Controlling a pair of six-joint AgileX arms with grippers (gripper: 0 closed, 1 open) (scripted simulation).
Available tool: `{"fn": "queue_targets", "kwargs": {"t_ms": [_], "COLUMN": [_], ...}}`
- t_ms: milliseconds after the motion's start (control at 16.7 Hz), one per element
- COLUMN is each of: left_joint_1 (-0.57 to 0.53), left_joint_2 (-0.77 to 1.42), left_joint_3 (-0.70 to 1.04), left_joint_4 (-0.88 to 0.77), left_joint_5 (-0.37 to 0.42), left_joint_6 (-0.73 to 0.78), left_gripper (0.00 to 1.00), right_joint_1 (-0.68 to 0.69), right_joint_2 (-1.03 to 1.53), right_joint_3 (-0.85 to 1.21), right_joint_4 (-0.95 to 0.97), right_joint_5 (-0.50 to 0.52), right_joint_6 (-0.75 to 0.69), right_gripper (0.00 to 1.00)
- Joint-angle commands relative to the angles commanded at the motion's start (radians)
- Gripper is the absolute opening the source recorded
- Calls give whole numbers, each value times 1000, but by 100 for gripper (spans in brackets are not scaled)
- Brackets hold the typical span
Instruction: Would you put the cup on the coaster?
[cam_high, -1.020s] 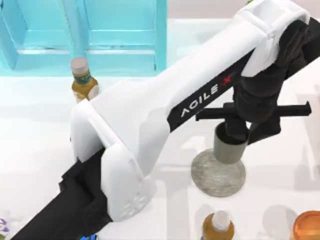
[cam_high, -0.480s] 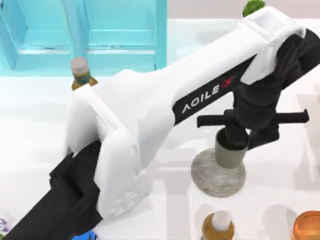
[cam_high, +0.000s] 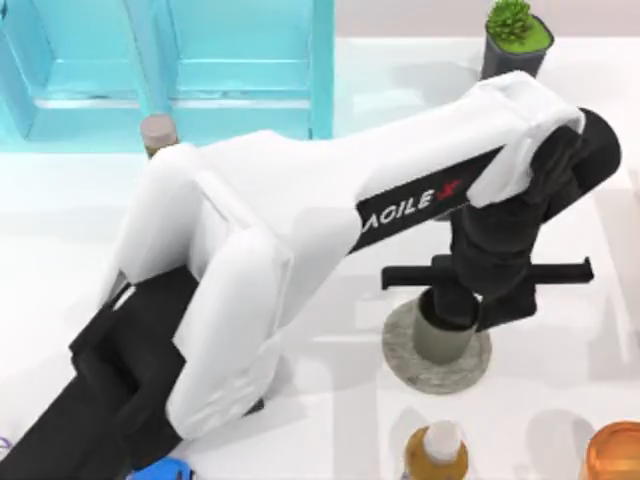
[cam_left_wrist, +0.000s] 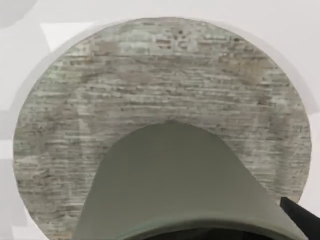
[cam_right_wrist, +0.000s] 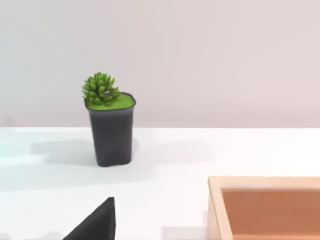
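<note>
One small matte grey-olive cylindrical cup (cam_high: 441, 342) stands over the middle of one flat round coaster of mottled grey stone-like texture (cam_high: 404, 350), right of centre on the white table (cam_high: 60, 260) and toward its near edge. In the left wrist view the cup (cam_left_wrist: 175, 185) covers the near part of the coaster (cam_left_wrist: 150, 80), whose rim shows all around it; whether the cup's base touches the disc or hangs just above it cannot be told. The left hand (cam_high: 452, 305) comes down on the cup from above, its dark fingers closed narrow on the cup's rim, with the black crossbar of the hand spread to both sides just above. The white left arm, lettered AgileX, runs slantwise from the near left corner of the table to that spot.

Around it, two amber bottles with pale caps: one (cam_high: 436, 455) at the near edge just below the coaster, one (cam_high: 156, 131) half hidden behind the arm by the one translucent blue rack (cam_high: 170, 60) at the far left. One orange translucent cup (cam_high: 614, 452) sits at the near right corner. One dark pot with a green plant (cam_high: 514, 40) stands at the far right; the right wrist view shows it (cam_right_wrist: 110, 127) upright, well apart from one light wooden box (cam_right_wrist: 265, 207). A dark tip of the right hand (cam_right_wrist: 95, 222) shows there; I cannot tell how it stands.
</note>
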Motion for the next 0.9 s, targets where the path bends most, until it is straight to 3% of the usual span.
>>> {"fn": "queue_targets", "kwargs": {"t_ms": [360, 900], "left_joint_1": [1, 1], "left_joint_2": [-11, -11], "left_joint_3": [-16, -16], "left_joint_4": [20, 20], "left_joint_5": [-5, -5], "left_joint_6": [0, 0], "left_gripper": [0, 68], "right_joint_1": [0, 0], "right_joint_2": [0, 0], "right_joint_3": [0, 0], "right_joint_4": [0, 0], "right_joint_5": [0, 0], "right_joint_6": [0, 0], "right_gripper": [100, 100]}}
